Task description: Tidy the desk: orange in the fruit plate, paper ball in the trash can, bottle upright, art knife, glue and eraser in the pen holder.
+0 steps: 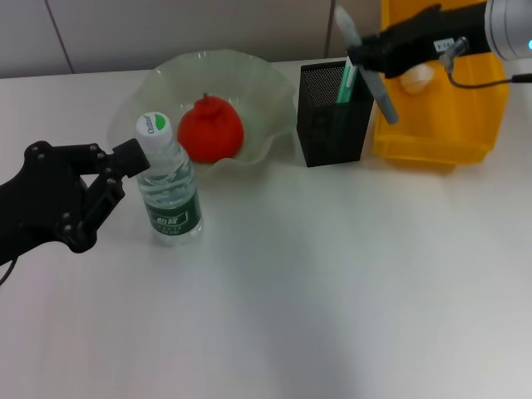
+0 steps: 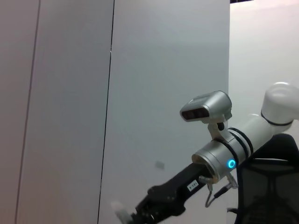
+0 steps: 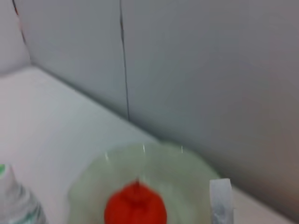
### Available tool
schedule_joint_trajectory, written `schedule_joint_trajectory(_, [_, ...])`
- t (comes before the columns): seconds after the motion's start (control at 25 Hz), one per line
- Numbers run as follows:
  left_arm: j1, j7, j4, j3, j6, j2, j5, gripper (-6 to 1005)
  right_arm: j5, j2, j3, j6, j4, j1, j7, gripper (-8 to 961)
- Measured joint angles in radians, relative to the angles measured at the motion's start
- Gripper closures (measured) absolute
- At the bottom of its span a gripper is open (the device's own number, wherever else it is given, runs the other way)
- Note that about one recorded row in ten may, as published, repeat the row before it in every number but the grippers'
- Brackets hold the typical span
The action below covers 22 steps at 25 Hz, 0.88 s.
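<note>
Right gripper (image 1: 366, 60) clenched on the grey-bladed art knife (image 1: 371, 76), w/ its tip right of the black mesh pen holder (image 1: 334, 116). Move over it, lower, release inside. Left gripper (image 1: 125, 162) beside upright clear plastic bottle (image 1: 169, 187); fingers shut.

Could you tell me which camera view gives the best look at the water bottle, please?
The head view: the bottle stands upright there, seen whole from white cap to base, beside the left gripper and in front of the fruit plate. The right wrist view catches only its cap and shoulder at the frame's edge; the left wrist view shows none of it.
</note>
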Motion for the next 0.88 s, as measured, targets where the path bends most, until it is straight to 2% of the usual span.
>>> schedule_joint_trajectory(0.56, [0.029,0.003,0.000,0.009,0.021,-0.002,-0.039,993,0.239,0.001,0.035,0.130,0.114,-0.039,-0.303,815])
schedule_joint_trajectory(0.88, [0.023,0.003,0.000,0.009,0.024,-0.002,-0.041,993,0.527,-0.005,0.156,0.129,0.331,-0.032,-0.671,815])
